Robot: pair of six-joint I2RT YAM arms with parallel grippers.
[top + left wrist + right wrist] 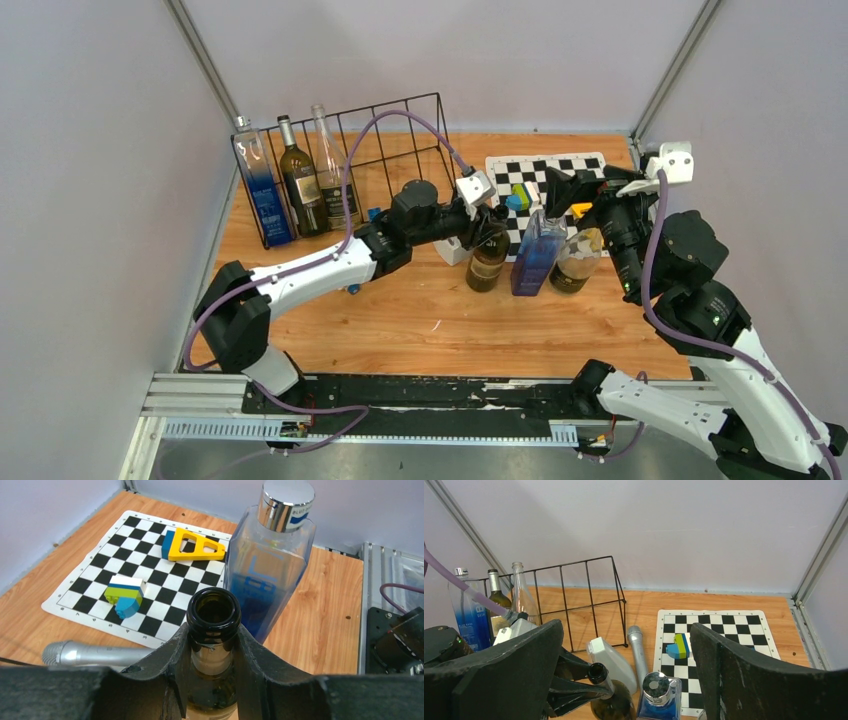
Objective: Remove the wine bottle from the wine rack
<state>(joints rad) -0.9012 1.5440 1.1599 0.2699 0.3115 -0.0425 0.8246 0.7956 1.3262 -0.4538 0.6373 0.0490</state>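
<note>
Worktop: wood, walled on three sides.

Wine rack: back left, black wire. Three bottles stand in its left-hand slots; the slots to the right are bare.

Left arm: reaches from the rack side out to mid-worktop. Left pincer is clamped on the neck of the dark wine bottle, just below the open mouth. The bottle is upright and well clear of the rack, near the chessboard mat. Cannot tell whether its base is touching the wood.

Right arm: right pincer has its jaws spread wide and holds nothing, hovering over a brownish bottle.

Blue bottle: silver cap, just beside the held bottle on its right. Microphone lies close on the other side.

Judgement: the lift-out looks done and the set-down is the step in hand.
- Lower straight, neck vertical, until the base sits flat.
- Part the jaws evenly so neither finger drags the neck sideways.
- Back out along the arm's own line. Swinging right risks clipping the blue bottle.
- A tall, narrow bottle tips easily, so let go only once it bears its own weight.
</note>
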